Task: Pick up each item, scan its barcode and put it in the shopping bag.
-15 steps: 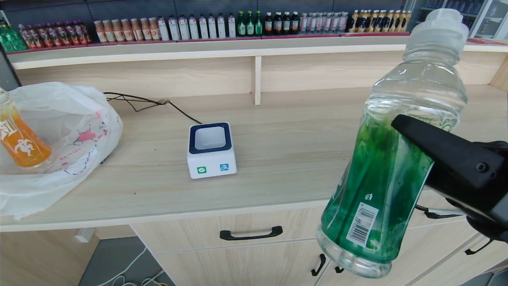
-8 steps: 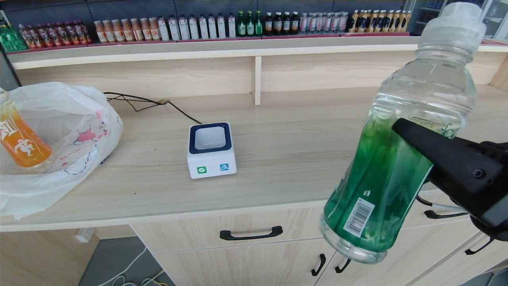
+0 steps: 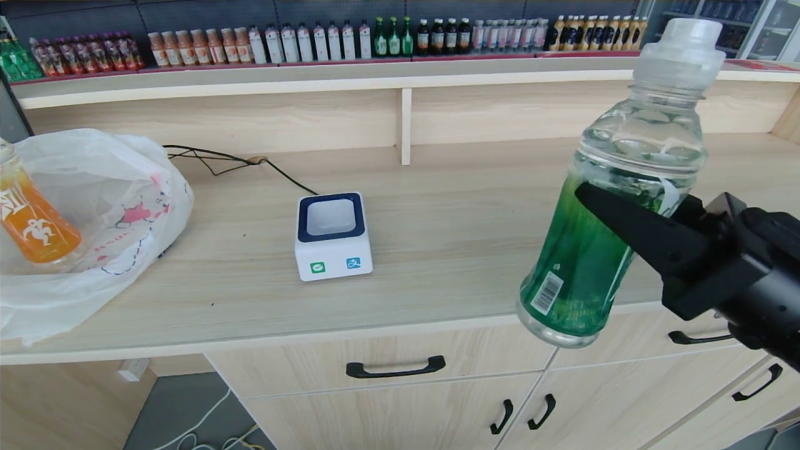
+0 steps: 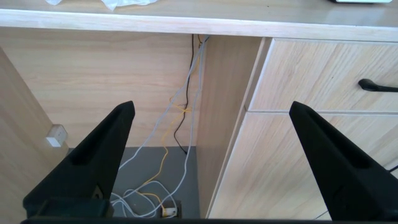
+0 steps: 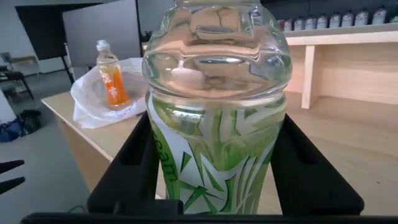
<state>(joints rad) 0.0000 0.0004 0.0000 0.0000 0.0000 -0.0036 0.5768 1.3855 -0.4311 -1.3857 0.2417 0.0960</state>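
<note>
Shopping bag (image 3: 112, 187): left end of the table (image 3: 469, 206); an orange bottle (image 3: 34, 219) stands inside, apparently done.
Left claw (image 4: 211, 109): spread wide, empty, below the table edge.
Scanner (image 3: 332, 236): mid-table.
Green bottle (image 3: 615, 206): aloft right of the scanner, clamped in the right claw (image 5: 217, 121); scanning and bagging remain.

The left claw (image 4: 211, 106) has matte black, wedge-shaped fingers (image 4: 93, 155). The right claw (image 3: 615, 206) looks alike, mounted on a blocky black housing.

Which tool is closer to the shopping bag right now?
Left. The left tool sits below the counter edge near the shopping bag; the right tool holds the green bottle far to the right.
</note>
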